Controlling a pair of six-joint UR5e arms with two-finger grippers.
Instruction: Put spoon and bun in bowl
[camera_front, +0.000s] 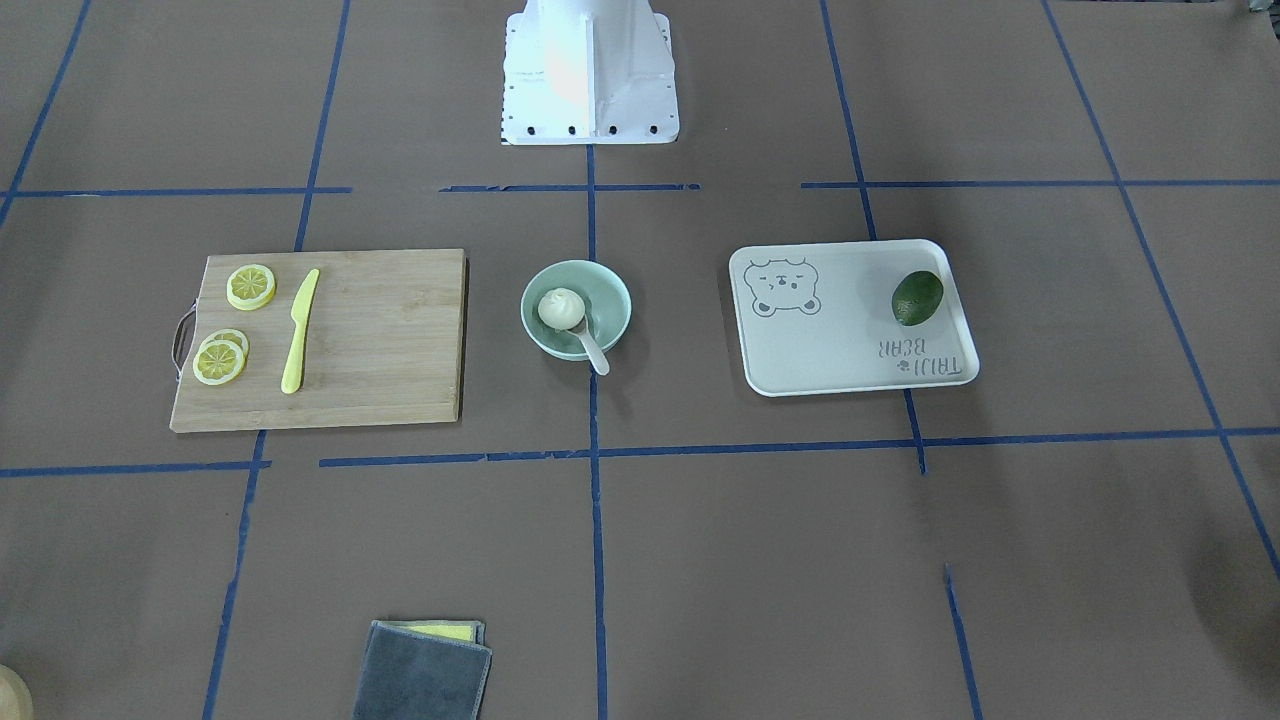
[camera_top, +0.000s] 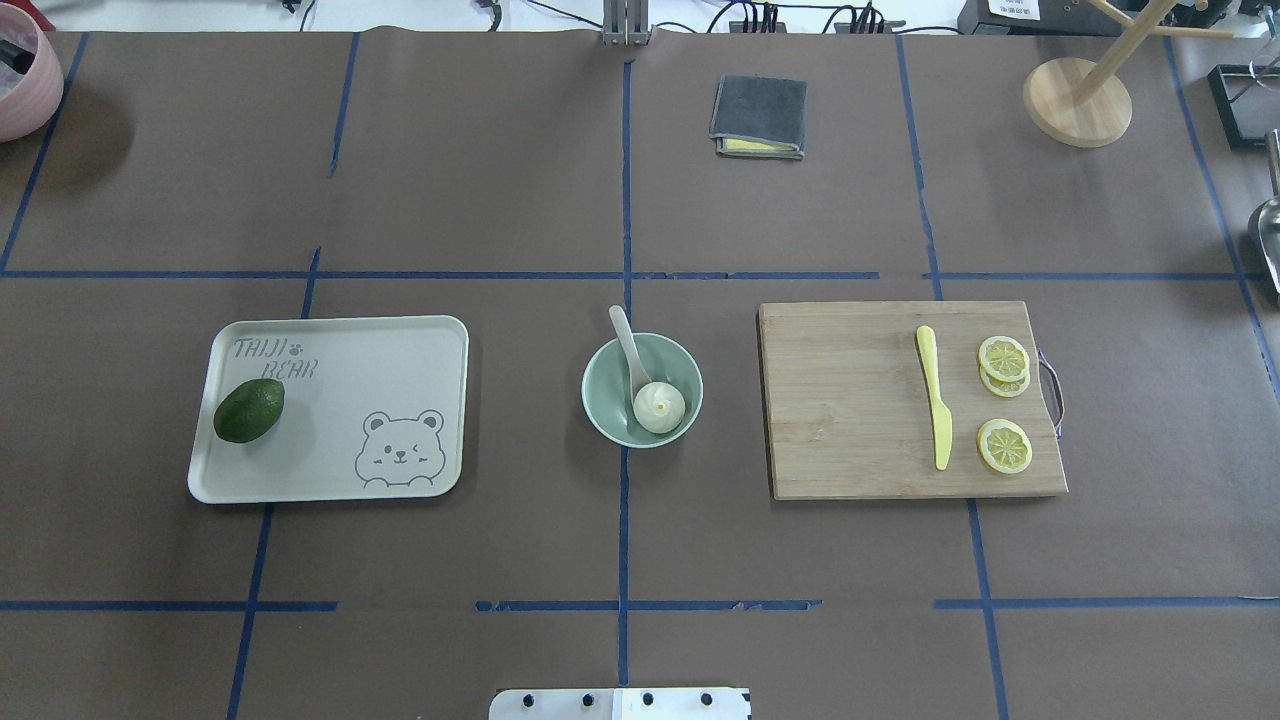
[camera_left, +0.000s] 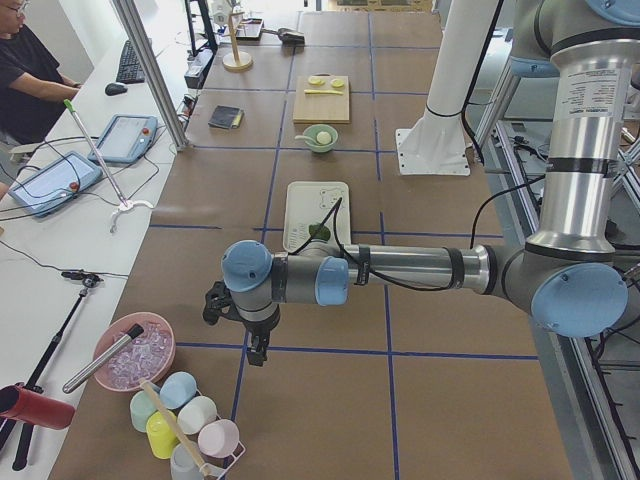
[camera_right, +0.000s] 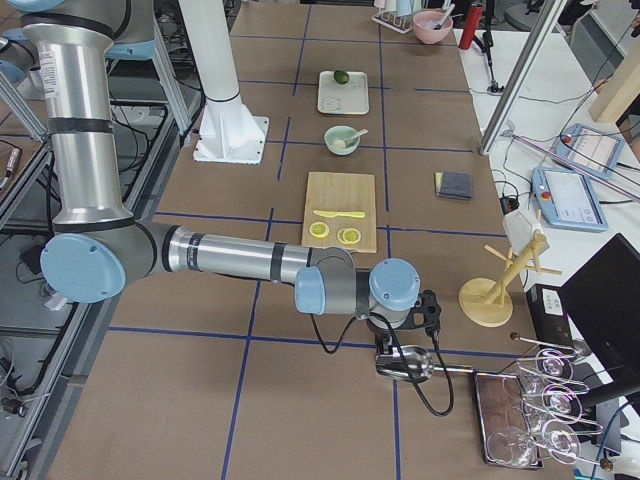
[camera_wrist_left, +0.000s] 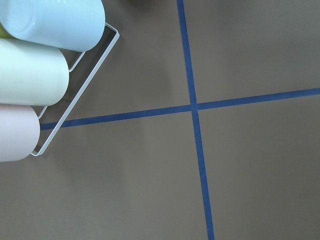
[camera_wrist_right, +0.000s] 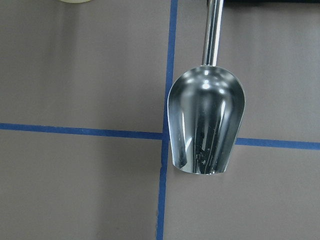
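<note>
The mint-green bowl (camera_top: 604, 388) stands at the table's middle. The white bun (camera_top: 659, 407) sits inside it. The white spoon (camera_top: 628, 340) lies with its scoop in the bowl under the bun and its handle over the rim. They also show in the front view: bowl (camera_front: 612, 292), bun (camera_front: 562, 308), spoon (camera_front: 596, 354). My left gripper (camera_left: 256, 347) hangs over the table's left end, far from the bowl. My right gripper (camera_right: 402, 348) hangs over the right end above a metal scoop (camera_wrist_right: 207, 122). Both are open.
A white bear-print tray (camera_top: 400, 350) with an avocado (camera_top: 249, 410) lies left of the bowl. A wooden board (camera_top: 850, 400) with a yellow knife (camera_top: 936, 410) and lemon slices (camera_top: 1004, 445) lies right. A grey cloth (camera_top: 759, 115) lies at the far side. Cups in a wire rack (camera_wrist_left: 35, 75) are near my left gripper.
</note>
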